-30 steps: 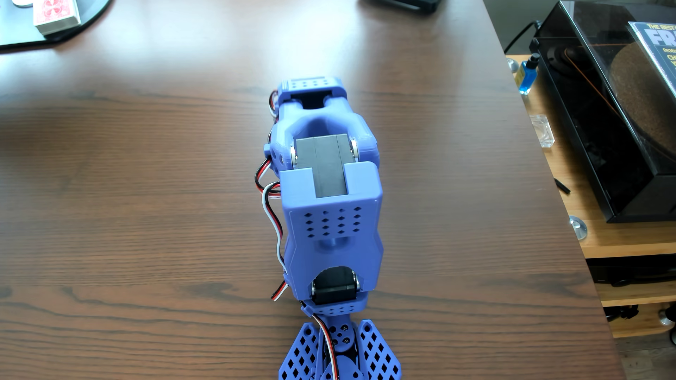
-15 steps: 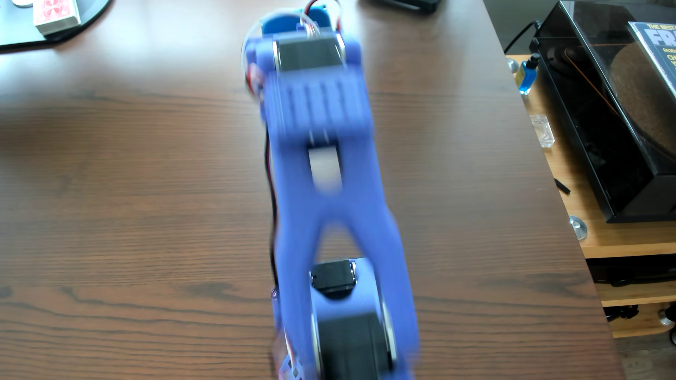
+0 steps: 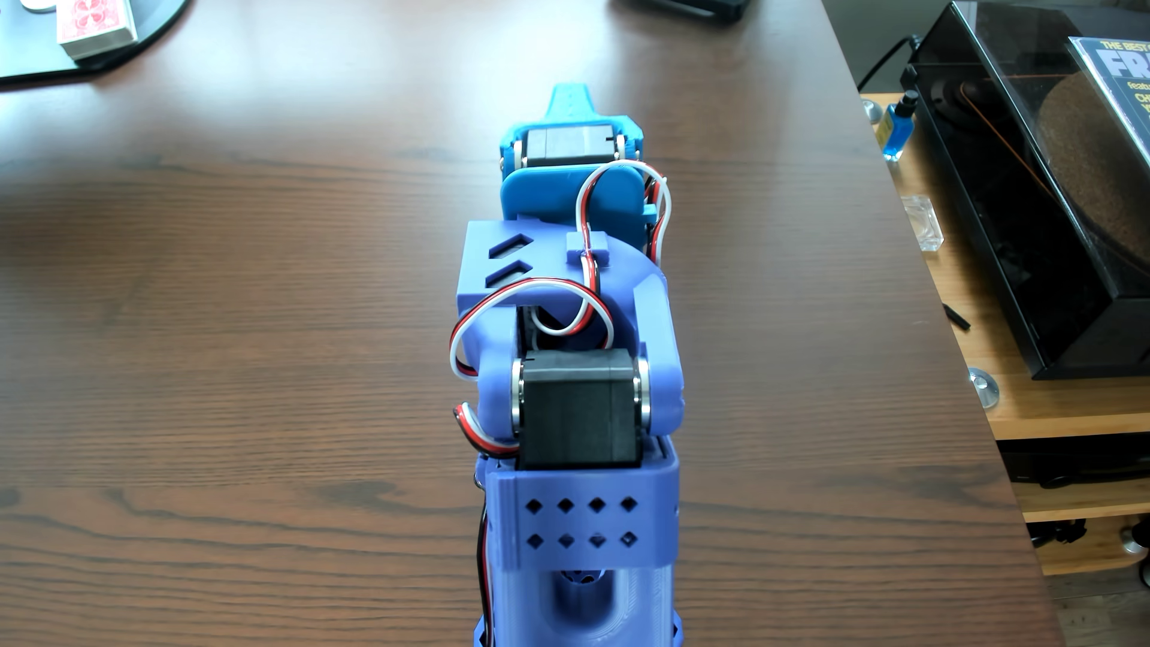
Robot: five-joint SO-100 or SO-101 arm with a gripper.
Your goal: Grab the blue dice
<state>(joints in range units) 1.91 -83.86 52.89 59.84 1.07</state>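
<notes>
Oddly, the blue dice shows nowhere in the other view; it may lie hidden beyond the folded arm on the wooden table. Only the gripper tip peeks out, its jaws unreadable. Judging by the task, a dice is light, hard and slick, best pinched across flat opposite faces

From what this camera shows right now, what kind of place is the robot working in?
Probably a home room or hobby desk, not a lab. The arm stands on a wood-grain table; a box of red playing cards lies at the far left, and a turntable under a smoked cover sits on a shelf at the right.
</notes>
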